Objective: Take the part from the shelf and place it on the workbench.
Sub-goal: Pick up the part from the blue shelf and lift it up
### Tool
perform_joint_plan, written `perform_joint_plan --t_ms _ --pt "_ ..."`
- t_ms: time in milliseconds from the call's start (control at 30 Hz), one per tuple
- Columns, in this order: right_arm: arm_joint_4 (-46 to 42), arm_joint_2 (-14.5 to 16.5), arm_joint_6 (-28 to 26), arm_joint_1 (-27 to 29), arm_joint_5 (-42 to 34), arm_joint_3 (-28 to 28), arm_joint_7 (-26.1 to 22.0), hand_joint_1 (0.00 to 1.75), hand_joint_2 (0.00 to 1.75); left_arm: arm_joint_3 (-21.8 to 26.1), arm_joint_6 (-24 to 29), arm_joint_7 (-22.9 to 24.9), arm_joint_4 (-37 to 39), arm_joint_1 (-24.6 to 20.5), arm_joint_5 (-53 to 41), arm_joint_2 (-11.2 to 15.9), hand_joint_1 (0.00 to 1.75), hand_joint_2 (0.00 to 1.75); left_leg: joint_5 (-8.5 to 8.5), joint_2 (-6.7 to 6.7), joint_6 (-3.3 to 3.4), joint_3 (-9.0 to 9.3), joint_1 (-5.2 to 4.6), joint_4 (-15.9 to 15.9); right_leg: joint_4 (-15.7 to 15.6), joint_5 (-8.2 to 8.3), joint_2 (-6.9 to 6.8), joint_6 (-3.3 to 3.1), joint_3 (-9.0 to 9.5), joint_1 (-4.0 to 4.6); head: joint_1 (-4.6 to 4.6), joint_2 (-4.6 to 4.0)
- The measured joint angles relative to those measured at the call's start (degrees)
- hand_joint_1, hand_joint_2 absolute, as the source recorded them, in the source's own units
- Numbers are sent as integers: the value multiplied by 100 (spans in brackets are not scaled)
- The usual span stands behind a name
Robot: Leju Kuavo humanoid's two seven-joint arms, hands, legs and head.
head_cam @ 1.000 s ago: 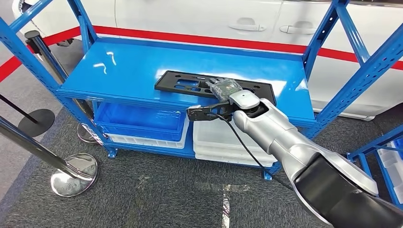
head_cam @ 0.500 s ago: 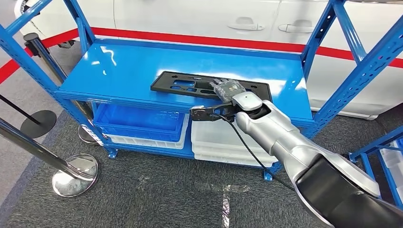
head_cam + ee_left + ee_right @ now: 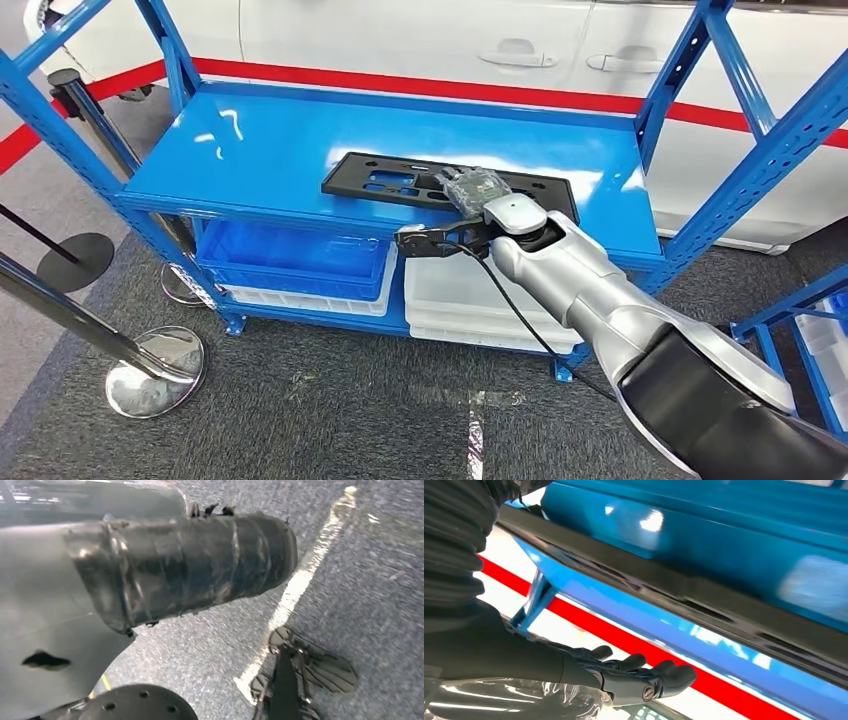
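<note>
A flat black part (image 3: 385, 183) with cut-outs lies along the front of the blue shelf top (image 3: 270, 140). My right hand (image 3: 472, 187), wrapped in clear film, sits on the part's right half, at its near edge. In the right wrist view the part's long edge (image 3: 684, 592) runs between the hand's ribbed cover and its outstretched dark fingers (image 3: 644, 672), but the hand is open. My left hand (image 3: 190, 565) hangs over the grey carpet, a dark film-wrapped shape; how its fingers lie is hidden.
Under the shelf top sit a blue bin (image 3: 290, 255) and white bins (image 3: 460, 290). Blue uprights (image 3: 760, 150) frame the shelf. Chrome stanchion bases (image 3: 155, 370) stand at the left, another blue rack (image 3: 790, 330) at the right, a white car (image 3: 450, 40) behind.
The part stayed in place with my right hand still on it. The arm has barely moved.
</note>
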Motion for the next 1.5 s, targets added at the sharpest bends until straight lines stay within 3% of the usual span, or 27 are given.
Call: perform_joint_plan --t_ms 67,133,167,200,233,300,367,467,533,633,700,733,800,867,933,1033,1100,1167,1200,1233,1300,1367,1400,1500 --pt "0 -2 1 -12 1 1 0 0 175 -1 -1 10 0 6 0 0 0 0 16 10 66 30 24 -42 391 -234 -9 47 -177 -2 20 0" --pt "2 -5 2 1 4 2 0 0 175 -1 -3 3 0 6 -1 0 0 0 9 11 104 34 16 -42 1139 -552 -14 77 -536 -7 33 0" --pt "5 -9 3 19 6 4 0 0 175 -1 -5 -1 0 6 -2 0 0 0 4 10 110 35 14 -38 1429 -625 -14 86 -690 -10 34 0" --pt "8 -14 3 35 9 8 0 0 175 -1 -9 -4 0 6 -4 0 0 0 -4 7 115 37 13 -30 1535 -597 -15 89 -762 -13 35 0" --pt "10 -17 3 43 13 10 0 0 175 -1 -13 -4 0 6 -9 0 0 0 -14 2 113 39 13 -17 1421 -466 -15 85 -727 -19 34 0" --pt "11 -27 3 32 16 14 0 0 175 -1 -20 1 0 7 -25 0 0 0 -48 -8 90 45 14 21 736 -90 -16 53 -427 -28 36 0" --pt "10 -32 4 10 18 14 0 0 175 -1 -27 5 0 6 -34 0 0 0 -81 -16 39 24 -4 68 168 86 -14 15 -156 -13 31 0" --pt "9 -34 4 11 22 14 1 0 175 -1 -37 7 0 10 -34 -2 0 0 -85 -16 -42 5 -12 68 35 86 -3 -40 -92 -3 30 0" --pt "8 -37 2 6 27 14 3 0 175 -1 -42 -2 0 11 -33 -4 0 0 -191 -6 -105 -45 1 202 -13 106 -3 -96 -62 -26 18 0" --pt "5 -33 2 11 29 14 4 0 175 -2 -38 -4 0 5 -34 -6 0 0 -630 3 -184 -458 17 1096 -35 109 -2 -157 -37 -43 -8 0" --pt "4 -32 2 46 31 15 4 0 175 -3 -37 -2 0 13 -33 -6 0 0 -722 4 -203 -706 22 1546 -28 100 0 -168 -34 -41 -8 0" --pt "4 -32 2 62 32 16 3 0 175 -3 -38 2 0 18 -34 -7 0 0 -614 4 -201 -697 23 1481 -24 93 1 -169 -30 -41 -8 0" --pt "4 -32 2 75 34 16 1 0 175 -3 -41 14 0 23 -36 -4 0 0 -221 4 -179 -422 25 830 -18 72 4 -153 -9 -42 -8 0" --pt "4 -33 2 64 35 16 0 0 175 -4 -42 33 0 14 -39 -1 0 0 -13 -1 -133 -126 -1 226 -11 53 6 -117 -6 -21 -4 0" --pt "5 -34 2 63 37 19 -1 0 175 -7 -42 50 0 5 -41 1 0 0 -27 -10 -79 -40 -33 65 -18 56 4 -74 -17 -5 0 0" --pt "7 -39 -2 62 41 26 -10 0 175 -9 -39 61 0 5 -43 -1 0 0 -3 -3 11 -2 1 -8 71 -25 -3 7 -54 -2 8 0" --pt "9 -47 -5 46 43 55 -16 0 175 -9 -38 60 0 7 -42 -2 0 0 7 5 62 33 16 -46 551 -295 -13 52 -277 -5 27 0" --pt "12 -49 -5 70 46 92 -19 0 175 -9 -37 57 0 6 -42 -2 0 0 -5 6 95 41 12 -45 1247 -561 -16 72 -628 -9 40 0" --pt "14 -49 -4 98 49 104 -19 0 175 -9 -36 58 0 6 -42 -2 0 0 -13 5 105 48 11 -41 1448 -579 -16 76 -745 -14 40 0" --pt "16 -49 -4 121 50 109 -18 0 175 -9 -33 60 0 6 -42 -2 0 0 -23 2 109 55 11 -33 1459 -498 -16 75 -775 -21 42 0" --pt "17 -49 -7 131 56 114 -19 0 175 -9 -28 63 0 8 -42 -2 0 0 -57 -6 97 72 12 0 893 -114 -21 49 -540 -37 42 0" --pt "17 -49 -11 116 62 114 -27 0 175 -9 -26 59 0 8 -39 -2 0 0 -98 -12 55 71 -1 44 247 111 -24 10 -226 -25 37 0" --pt "16 -49 -12 115 64 114 -36 0 175 -9 -27 55 0 8 -38 -2 0 0 -109 -13 28 66 -8 57 85 133 -22 -4 -143 -14 33 0" --pt "16 -50 -11 124 67 114 -53 0 175 -9 -31 48 0 12 -35 -2 0 0 -119 -13 -56 62 -3 43 1 128 -10 -53 -99 -9 34 0"
